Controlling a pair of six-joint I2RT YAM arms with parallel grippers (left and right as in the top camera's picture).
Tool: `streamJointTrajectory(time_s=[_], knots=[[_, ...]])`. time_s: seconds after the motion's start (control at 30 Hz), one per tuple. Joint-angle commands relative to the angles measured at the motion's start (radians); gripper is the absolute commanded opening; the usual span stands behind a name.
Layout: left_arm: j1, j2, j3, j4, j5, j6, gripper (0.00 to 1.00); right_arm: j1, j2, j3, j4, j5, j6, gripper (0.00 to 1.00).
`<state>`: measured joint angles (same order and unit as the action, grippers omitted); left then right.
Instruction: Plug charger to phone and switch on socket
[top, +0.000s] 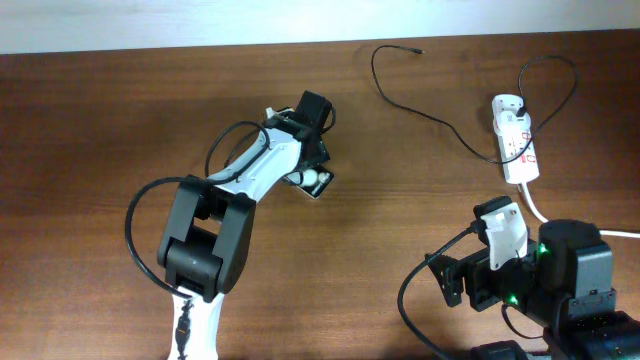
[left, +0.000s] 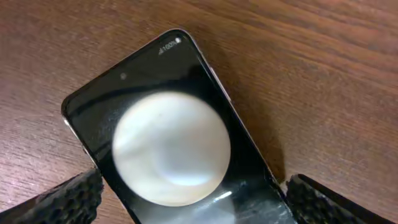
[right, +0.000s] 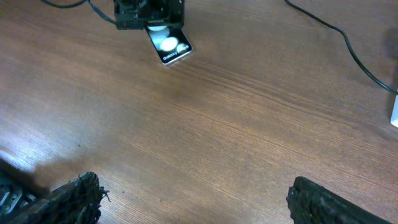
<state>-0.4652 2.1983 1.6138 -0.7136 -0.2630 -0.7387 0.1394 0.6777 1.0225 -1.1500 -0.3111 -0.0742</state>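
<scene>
The phone (top: 318, 184) lies flat on the wooden table near the middle, glossy black with a round white shape pictured on its screen; the left wrist view shows it close up (left: 168, 118). My left gripper (top: 312, 165) is over its near end, one finger on each side (left: 194, 202), with a thin gap of wood at both edges, so it is open around the phone. The charger is a thin black cable, its plug tip (top: 418, 49) lying free at the back, the rest running to the white socket (top: 515, 140). My right gripper (top: 452, 285) is open and empty (right: 193, 199) at the front right.
A thick white cord (top: 535, 205) runs from the socket toward the right arm's base. The right wrist view shows the phone (right: 169, 45), the black cable (right: 346, 38) and bare wood under the fingers.
</scene>
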Motion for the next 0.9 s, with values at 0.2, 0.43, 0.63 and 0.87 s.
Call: streamJointTrajectory(time_s=[0.2,0.43,0.63,0.87], knots=[[0.003,0.011,-0.009,-0.02,0.229,-0.008,0.99,0.005,-0.004,-0.005,0.002,0.009,0.004,0.99],[0.003,0.011,-0.009,-0.011,0.161,0.277,0.91,0.005,-0.004,-0.005,0.002,0.009,0.004,0.99],[0.003,0.011,-0.009,-0.002,0.162,0.563,0.91,0.005,-0.004,-0.005,0.002,0.009,0.004,0.99],[0.003,0.011,-0.009,-0.077,0.162,0.232,0.99,0.005,-0.004,-0.005,0.002,0.009,0.004,0.99]])
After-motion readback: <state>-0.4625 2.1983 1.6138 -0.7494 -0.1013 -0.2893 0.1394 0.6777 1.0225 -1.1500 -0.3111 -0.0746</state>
